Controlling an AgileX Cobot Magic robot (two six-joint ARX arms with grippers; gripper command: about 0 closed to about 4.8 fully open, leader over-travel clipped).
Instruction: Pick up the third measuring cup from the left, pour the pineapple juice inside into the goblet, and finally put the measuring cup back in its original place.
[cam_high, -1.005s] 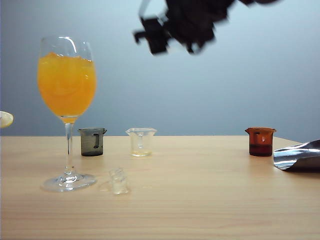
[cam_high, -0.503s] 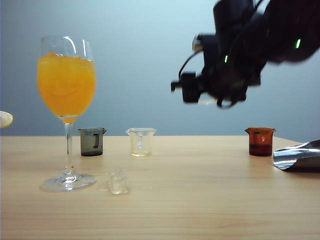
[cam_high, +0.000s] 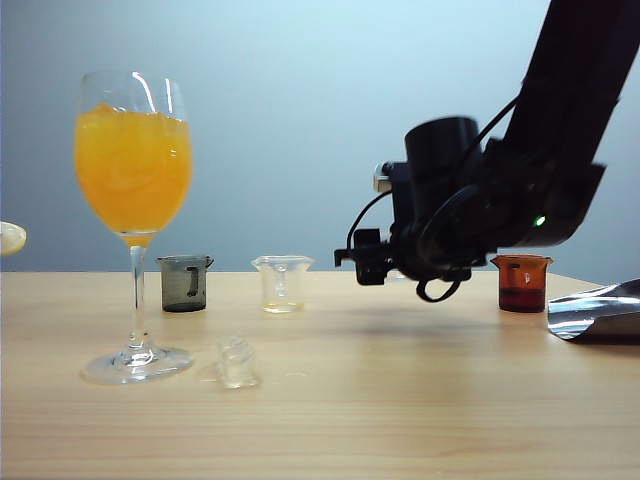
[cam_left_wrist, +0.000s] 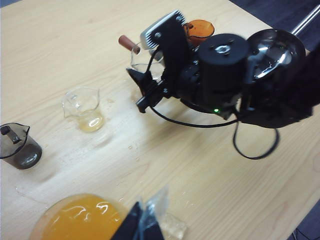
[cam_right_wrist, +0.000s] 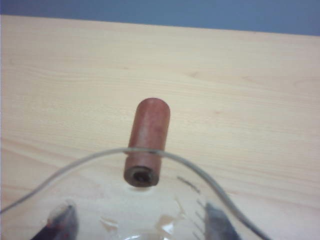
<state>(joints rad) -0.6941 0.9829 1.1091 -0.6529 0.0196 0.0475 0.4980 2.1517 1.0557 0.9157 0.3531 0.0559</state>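
**Right arm down at the table with the third cup**

The right arm has come down from the top of the exterior view to the middle right. The right gripper (cam_high: 368, 262) now hangs just above the table (cam_high: 400, 400). Its fingers (cam_right_wrist: 62, 222) stand on both sides of the third cup (cam_right_wrist: 200, 177) and pinch it. The cup's red-brown peg (cam_right_wrist: 147, 140) points away from the gripper. Inside the cup only drops show.

In the exterior view the gripper is between the clear cup (cam_high: 282, 283) and the amber cup (cam_high: 521, 283). The goblet (cam_high: 133, 180) stands at the left, nearly full of orange drink, and the grey cup (cam_high: 185, 283) is behind it.

Of the left gripper (cam_left_wrist: 142, 222) only the tips show, and its jaws are shut on nothing.
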